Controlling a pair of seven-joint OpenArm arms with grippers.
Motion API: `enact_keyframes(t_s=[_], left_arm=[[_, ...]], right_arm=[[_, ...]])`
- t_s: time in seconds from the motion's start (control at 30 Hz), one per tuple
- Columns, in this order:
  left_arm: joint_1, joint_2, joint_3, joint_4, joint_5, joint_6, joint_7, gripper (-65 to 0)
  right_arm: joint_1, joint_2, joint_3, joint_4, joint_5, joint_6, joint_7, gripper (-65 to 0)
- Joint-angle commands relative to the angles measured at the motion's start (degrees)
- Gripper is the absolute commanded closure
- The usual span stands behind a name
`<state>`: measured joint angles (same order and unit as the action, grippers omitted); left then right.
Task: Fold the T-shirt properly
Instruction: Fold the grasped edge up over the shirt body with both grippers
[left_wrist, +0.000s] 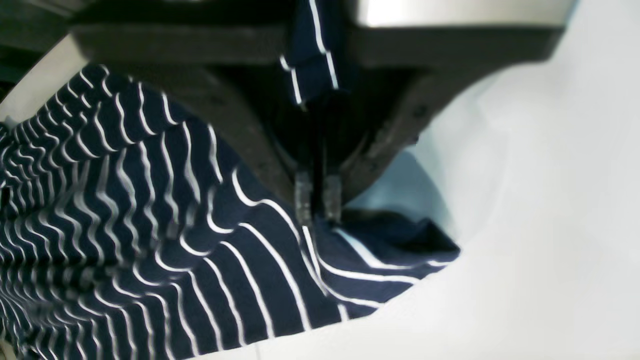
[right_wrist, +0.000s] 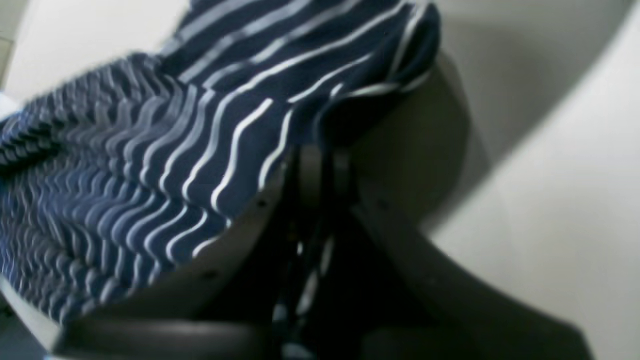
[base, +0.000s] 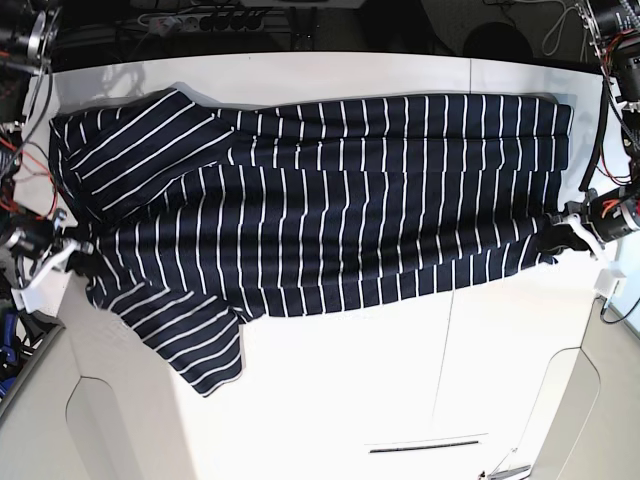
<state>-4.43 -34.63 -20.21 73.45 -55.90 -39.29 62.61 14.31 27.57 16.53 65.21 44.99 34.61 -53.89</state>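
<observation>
The dark navy T-shirt (base: 330, 220) with thin white stripes lies spread sideways across the white table (base: 400, 380), sleeves at the left and hem at the right. My left gripper (base: 556, 236) is at the shirt's near right corner. In the left wrist view its fingers (left_wrist: 303, 197) are shut on a pinch of the striped fabric (left_wrist: 125, 210), lifted a little off the table. My right gripper (base: 82, 258) is at the shirt's left edge, between the two sleeves. The right wrist view shows it (right_wrist: 322, 160) shut on the cloth (right_wrist: 150, 150), which drapes away from the fingertips.
The near sleeve (base: 195, 335) hangs toward the table's front. Bare white table lies beyond the shirt's far edge. Cables hang at the right. The table's left edge (base: 60, 330) is close to my right gripper.
</observation>
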Motion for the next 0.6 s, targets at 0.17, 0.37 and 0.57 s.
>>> enact_keyframes(t_s=[0.17, 0.37, 0.57], left_arm=[[0.6, -1.4, -0.4, 1.0, -2.0, -0.7, 1.6, 0.0], [3.2, -1.4, -0.4, 1.0, -2.0, -0.7, 1.9, 0.0], [4.2, -1.4, -0.4, 0.9, -2.1, -0.7, 1.9, -24.9]], right_arm=[[-5.7, 1.1, 4.6, 6.7, 1.5, 0.1, 1.2, 0.0], [-9.5, 1.1, 6.7, 6.6, -0.4, 0.1, 3.4, 0.0], [-10.2, 1.1, 6.7, 6.6, -2.5, -0.3, 6.0, -23.7]])
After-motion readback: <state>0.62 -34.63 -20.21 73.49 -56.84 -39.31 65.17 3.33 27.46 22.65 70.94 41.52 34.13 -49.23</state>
